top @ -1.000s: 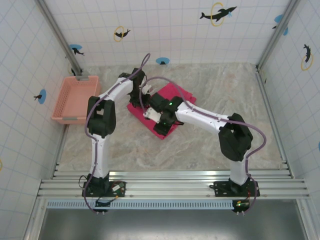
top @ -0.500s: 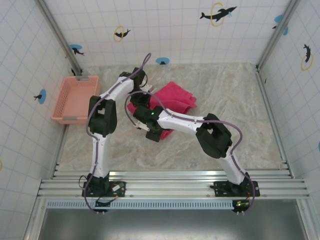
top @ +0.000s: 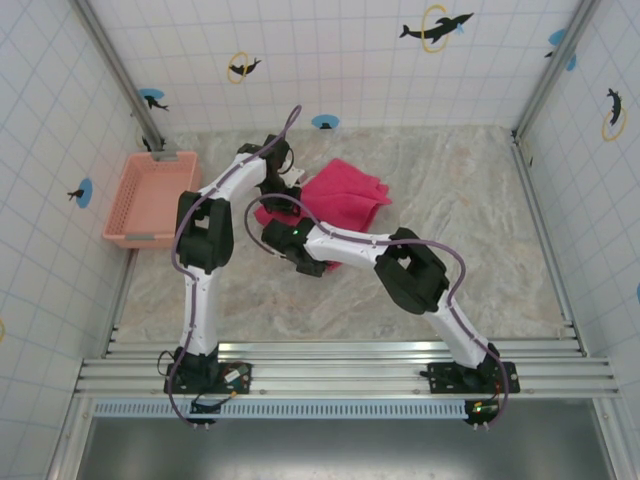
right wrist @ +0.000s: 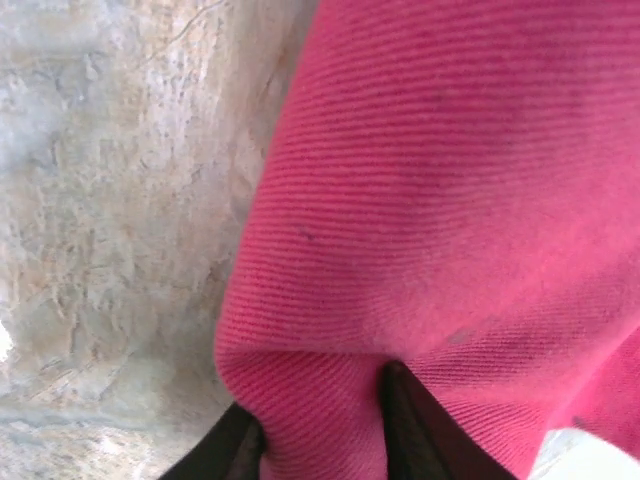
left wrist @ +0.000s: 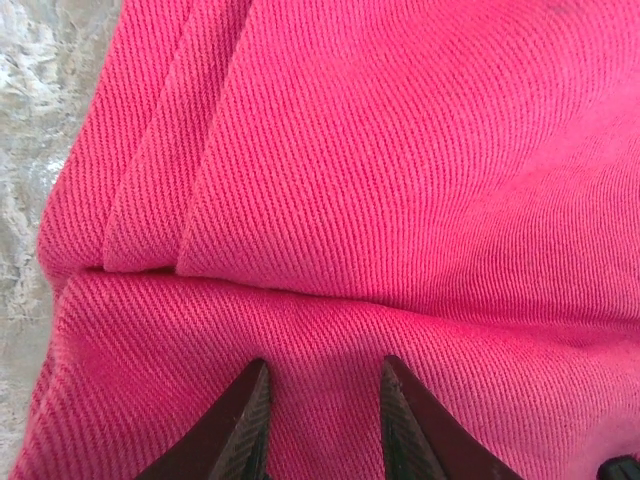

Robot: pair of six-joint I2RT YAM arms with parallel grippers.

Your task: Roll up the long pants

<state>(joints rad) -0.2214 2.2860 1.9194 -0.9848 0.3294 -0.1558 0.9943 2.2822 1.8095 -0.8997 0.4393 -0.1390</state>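
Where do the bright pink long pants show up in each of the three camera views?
Top external: the long pants lie bunched just above centre, under and to the right of the left gripper, beyond the right one.
Left wrist: across most of the picture.
Right wrist: right half.
Shared landmark: the marble tabletop, at the left edge in both wrist views.

L pincer [left wrist: 325, 372] & R pincer [right wrist: 322, 405] both nip long pants [top: 350, 192], arms stretched fwd.

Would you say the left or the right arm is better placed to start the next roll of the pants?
Probably the right. The right gripper has a folded edge of the pants bunched between its fingers, beside bare table. The left gripper rests its fingers on top of the cloth, and its grip is unclear.
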